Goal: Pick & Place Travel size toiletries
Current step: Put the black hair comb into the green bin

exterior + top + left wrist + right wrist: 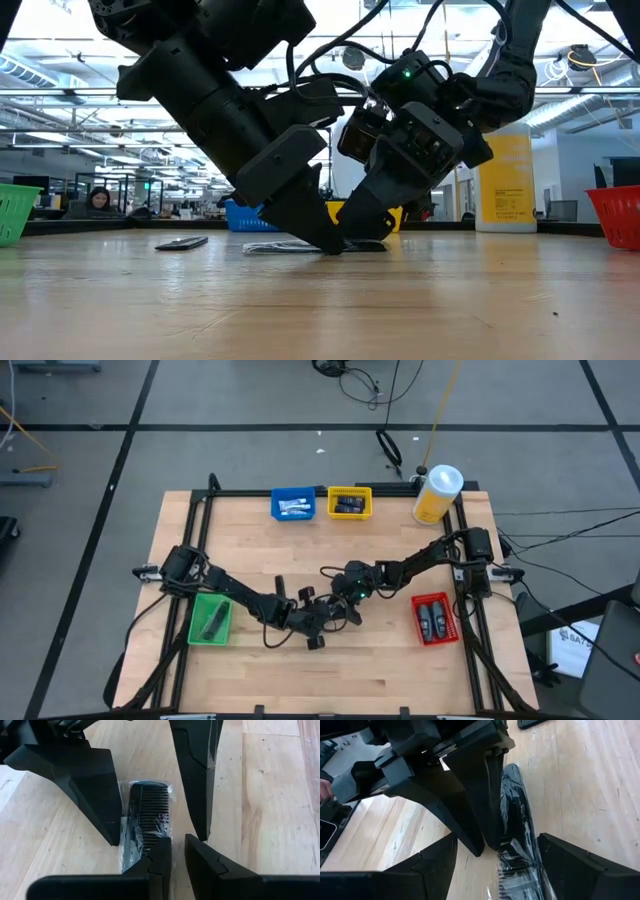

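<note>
The wrapped comb (148,822) is partly hidden under the left gripper (177,852), its lower end cut off.

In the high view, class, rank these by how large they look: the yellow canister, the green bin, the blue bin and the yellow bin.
1. Green bin, the largest.
2. Yellow canister, though it stands tall, nearer the overhead camera, so this rank is unsure.
3. Blue bin and yellow bin look alike; no ranking between them.

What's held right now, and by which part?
Nothing clearly. The right gripper is open, straddling the wrapped black comb on the table, not closed on it. The left gripper sits at the comb's middle; whether it pinches the wrapper cannot be told.
</note>
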`<state>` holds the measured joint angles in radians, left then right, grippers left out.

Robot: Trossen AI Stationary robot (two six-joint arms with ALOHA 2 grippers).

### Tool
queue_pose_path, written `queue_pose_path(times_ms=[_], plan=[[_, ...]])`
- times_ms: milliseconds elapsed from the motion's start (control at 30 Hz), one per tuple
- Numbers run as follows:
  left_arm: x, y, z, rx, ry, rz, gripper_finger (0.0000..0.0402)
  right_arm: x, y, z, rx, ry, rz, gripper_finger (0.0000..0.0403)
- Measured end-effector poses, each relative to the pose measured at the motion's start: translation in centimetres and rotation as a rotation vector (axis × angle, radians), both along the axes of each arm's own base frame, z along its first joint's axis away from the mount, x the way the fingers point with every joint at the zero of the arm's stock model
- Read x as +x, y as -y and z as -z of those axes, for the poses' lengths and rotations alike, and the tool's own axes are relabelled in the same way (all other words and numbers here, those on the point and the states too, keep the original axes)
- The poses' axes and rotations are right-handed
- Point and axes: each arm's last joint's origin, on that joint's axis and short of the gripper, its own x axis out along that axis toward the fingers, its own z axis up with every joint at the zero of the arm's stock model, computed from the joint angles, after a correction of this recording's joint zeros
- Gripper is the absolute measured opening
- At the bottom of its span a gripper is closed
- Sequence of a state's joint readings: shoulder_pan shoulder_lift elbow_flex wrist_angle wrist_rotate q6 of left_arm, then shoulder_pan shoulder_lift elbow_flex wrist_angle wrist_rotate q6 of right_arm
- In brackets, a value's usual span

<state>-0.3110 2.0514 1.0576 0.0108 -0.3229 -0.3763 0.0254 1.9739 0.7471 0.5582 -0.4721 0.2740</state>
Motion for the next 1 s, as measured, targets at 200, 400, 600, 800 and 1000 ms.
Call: queue_pose_path(times_ms=[200, 400, 600, 800, 1000], plan=[[0.0, 0.1, 0.0, 0.007, 0.005, -0.003, 0.0062, 0.0, 0.3, -0.3, 0.018, -0.002, 0.014, 0.0263], [0.0, 0.1, 0.0, 0.010, 0.009, -0.005, 0.0062, 0.0, 0.4, -1.7, 0.064, 0.029, -0.017, 0.0263], [0.1, 0.2, 0.0, 0.008, 0.025, -0.008, 0.0062, 0.0, 0.0, -3.0, 0.075, 0.056, -0.033, 0.0263], [0.2, 0.4, -0.2, 0.005, 0.048, -0.006, 0.0062, -0.3, 0.0, -3.8, 0.112, 0.017, 0.031, 0.0263], [0.3, 1.0, -0.3, -0.009, 0.075, 0.016, 0.0062, -0.7, 0.3, -4.1, 0.136, -0.075, 0.130, 0.0268]])
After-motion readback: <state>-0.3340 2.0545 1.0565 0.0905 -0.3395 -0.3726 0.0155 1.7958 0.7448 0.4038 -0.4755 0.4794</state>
